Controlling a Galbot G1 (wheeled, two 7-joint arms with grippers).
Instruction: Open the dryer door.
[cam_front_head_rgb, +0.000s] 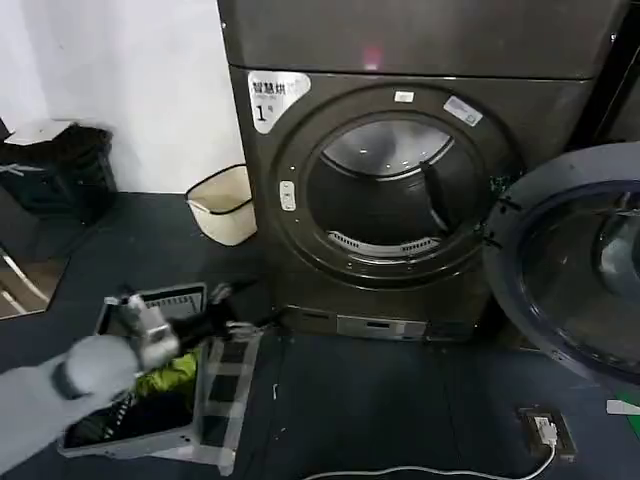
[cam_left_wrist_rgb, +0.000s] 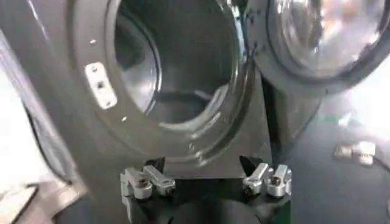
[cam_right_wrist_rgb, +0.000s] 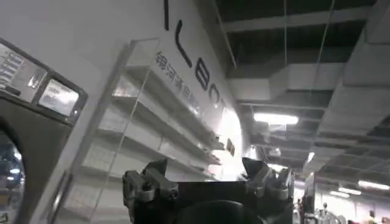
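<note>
The dryer door (cam_front_head_rgb: 575, 265) stands swung wide open to the right of the machine, its dark glass ringed by a grey rim, hinged at the right edge of the opening. The bare drum opening (cam_front_head_rgb: 385, 185) faces me, under the white "1" sticker (cam_front_head_rgb: 272, 100). My left gripper (cam_front_head_rgb: 235, 310) hangs open and empty low in front of the machine's lower left corner. In the left wrist view it (cam_left_wrist_rgb: 202, 164) points at the opening, with the door (cam_left_wrist_rgb: 317, 36) off to one side. My right gripper (cam_right_wrist_rgb: 205, 165) is open and empty, aimed up at shelves and ceiling.
A beige bin (cam_front_head_rgb: 225, 205) stands on the floor left of the dryer. A grey basket (cam_front_head_rgb: 215, 400) with clothes lies under my left arm. A black crate (cam_front_head_rgb: 60, 165) sits at the far left. A small device with a white cable (cam_front_head_rgb: 545, 432) lies on the floor below the door.
</note>
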